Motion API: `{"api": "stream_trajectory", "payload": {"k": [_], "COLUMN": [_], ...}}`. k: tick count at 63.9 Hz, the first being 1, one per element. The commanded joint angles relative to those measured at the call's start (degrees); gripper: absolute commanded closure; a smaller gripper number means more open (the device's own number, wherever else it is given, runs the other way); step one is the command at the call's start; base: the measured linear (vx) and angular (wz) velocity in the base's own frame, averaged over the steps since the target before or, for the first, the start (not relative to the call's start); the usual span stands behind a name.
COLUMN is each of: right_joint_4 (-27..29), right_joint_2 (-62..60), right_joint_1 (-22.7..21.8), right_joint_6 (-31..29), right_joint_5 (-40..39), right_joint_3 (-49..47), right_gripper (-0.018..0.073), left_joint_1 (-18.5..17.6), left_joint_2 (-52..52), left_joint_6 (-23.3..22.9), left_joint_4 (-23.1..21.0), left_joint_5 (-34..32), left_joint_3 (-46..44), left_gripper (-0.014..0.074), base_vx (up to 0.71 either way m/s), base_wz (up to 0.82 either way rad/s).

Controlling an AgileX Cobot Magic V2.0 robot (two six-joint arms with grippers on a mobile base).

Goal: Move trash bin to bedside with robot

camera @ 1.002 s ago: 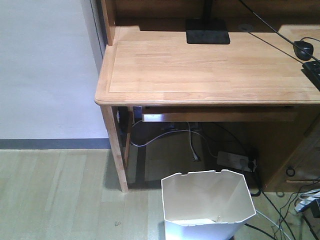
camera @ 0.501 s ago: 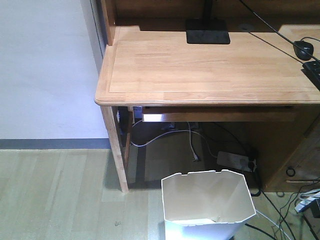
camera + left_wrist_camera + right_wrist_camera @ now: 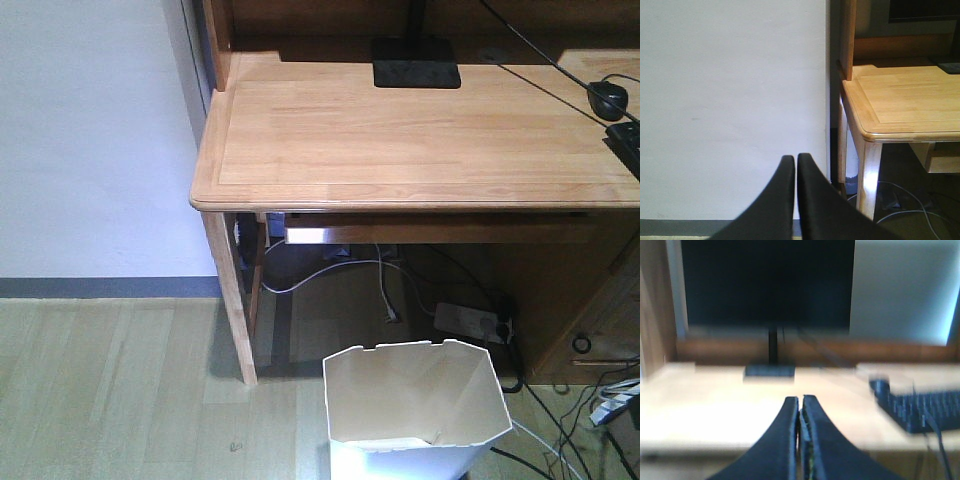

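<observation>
The white trash bin (image 3: 415,410) with its angular rim stands on the floor at the bottom of the front view, just in front of the wooden desk. Neither arm shows in that view. In the left wrist view my left gripper (image 3: 795,159) is shut and empty, held up facing the white wall beside the desk's corner. In the right wrist view, which is blurred, my right gripper (image 3: 800,401) is shut with nothing in it, raised over the desk top and facing the monitor. The bedside is out of view.
The light wooden desk (image 3: 400,130) fills the upper front view, carrying a monitor base (image 3: 415,62), a mouse (image 3: 606,97) and a keyboard (image 3: 917,407). Cables and a power strip (image 3: 470,320) lie under it. A white wall (image 3: 90,140) stands to the left above wood flooring (image 3: 110,390).
</observation>
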Motion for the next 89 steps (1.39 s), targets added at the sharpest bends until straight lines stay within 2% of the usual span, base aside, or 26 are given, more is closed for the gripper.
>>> {"api": "stream_trajectory", "payload": {"k": [1, 9, 20, 35, 47, 55, 66, 72, 78, 89], "right_joint_4": [-0.71, 0.63, 1.90, 3.37, 3.52, 6.38, 6.17, 6.17, 6.08, 4.04], "right_joint_2": [-0.35, 3.52, 13.80, 26.87, 31.31, 31.72, 31.72, 31.72, 31.72, 31.72], "right_joint_1": [-0.10, -0.10, -0.10, -0.10, -0.10, -0.10, -0.10, -0.10, -0.10, -0.10], "right_joint_6": [-0.64, 0.04, 0.17, 1.68, 1.74, 2.62, -0.03, -0.64, -1.68, -2.09], "right_joint_5": [-5.32, -0.83, 0.15, 5.88, 4.54, 5.02, 5.55, 6.56, 7.55, 7.77], "right_joint_3": [0.11, -2.36, -8.21, -16.73, -16.93, -16.93, -16.93, -16.93, -16.93, -16.93], "right_gripper": [0.0568, 0.0568, 0.0568, 0.0568, 0.0568, 0.0568, 0.0552, 0.0511, 0.0430, 0.0211], "left_joint_1": [0.06, 0.06, 0.06, 0.06, 0.06, 0.06, 0.06, 0.06, 0.06, 0.06], "left_joint_2": [-0.84, -0.84, -0.84, -0.84, -0.84, -0.84, -0.84, -0.84, -0.84, -0.84], "left_joint_6": [0.00, 0.00, 0.00, 0.00, 0.00, 0.00, 0.00, 0.00, 0.00, 0.00], "left_joint_4": [-0.24, -0.24, -0.24, -0.24, -0.24, -0.24, -0.24, -0.24, -0.24, -0.24], "left_joint_5": [-4.05, -4.05, -4.05, -4.05, -4.05, -4.05, -4.05, -4.05, -4.05, -4.05], "left_joint_3": [1.08, 1.08, 1.08, 1.08, 1.08, 1.08, 1.08, 1.08, 1.08, 1.08], "left_gripper": [0.0603, 0.0603, 0.0603, 0.0603, 0.0603, 0.0603, 0.0603, 0.0603, 0.0603, 0.0603], "base_vx": [0.00, 0.00, 0.00, 0.00, 0.00, 0.00, 0.00, 0.00, 0.00, 0.00], "base_wz": [0.00, 0.00, 0.00, 0.00, 0.00, 0.00, 0.00, 0.00, 0.00, 0.00]}}
